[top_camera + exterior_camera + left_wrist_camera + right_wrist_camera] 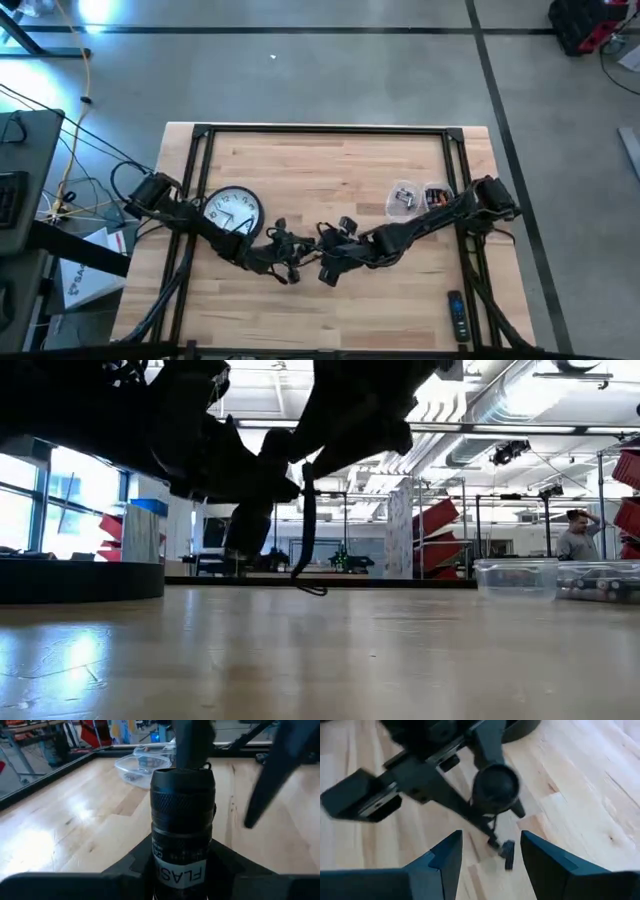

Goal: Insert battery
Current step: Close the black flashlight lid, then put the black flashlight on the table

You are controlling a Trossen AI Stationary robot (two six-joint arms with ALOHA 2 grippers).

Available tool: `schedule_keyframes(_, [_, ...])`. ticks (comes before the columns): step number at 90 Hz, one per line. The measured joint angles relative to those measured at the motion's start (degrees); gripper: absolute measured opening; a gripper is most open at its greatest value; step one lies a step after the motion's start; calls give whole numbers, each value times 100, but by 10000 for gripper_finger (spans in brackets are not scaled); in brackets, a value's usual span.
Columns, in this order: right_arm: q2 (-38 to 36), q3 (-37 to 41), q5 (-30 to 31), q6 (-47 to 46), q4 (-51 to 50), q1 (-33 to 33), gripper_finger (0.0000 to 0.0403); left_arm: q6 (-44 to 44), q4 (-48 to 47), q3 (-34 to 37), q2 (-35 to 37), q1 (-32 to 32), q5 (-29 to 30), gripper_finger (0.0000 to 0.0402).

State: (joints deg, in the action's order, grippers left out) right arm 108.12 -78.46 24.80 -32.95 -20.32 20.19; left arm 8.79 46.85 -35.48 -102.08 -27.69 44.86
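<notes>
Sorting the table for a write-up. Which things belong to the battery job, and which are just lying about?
In the job:
- flashlight, held by left gripper
- right gripper, open, facing it
- containers, one holding batteries

Lying about:
- clock
- remote

Black cylindrical flashlight (182, 820): its lower body is running off the left wrist picture's edge, the white label reading only "FLAS".
Round white wall clock (232, 212): the left arm is partly covering it.
Clear plastic containers (418, 198): contents are too small to tell.
</notes>
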Motion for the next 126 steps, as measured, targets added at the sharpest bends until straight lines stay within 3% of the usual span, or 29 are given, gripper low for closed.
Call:
schedule_keyframes(14, [-2, 63, 0, 44, 299, -81, 141, -40, 2, 0, 0, 70, -26, 99])
schedule_keyframes(42, [-2, 63, -107, 128, 279, -118, 8, -45, 77, 2, -2, 78, -79, 99])
schedule_keyframes(87, [-7, 63, -71, 195, 208, -118, 0, 172, -39, 4, -2, 78, -278, 114])
schedule_keyframes(126, [-7, 63, 531, -305, 104, -275, 0, 568, -684, 2, -2, 67, -207, 140])
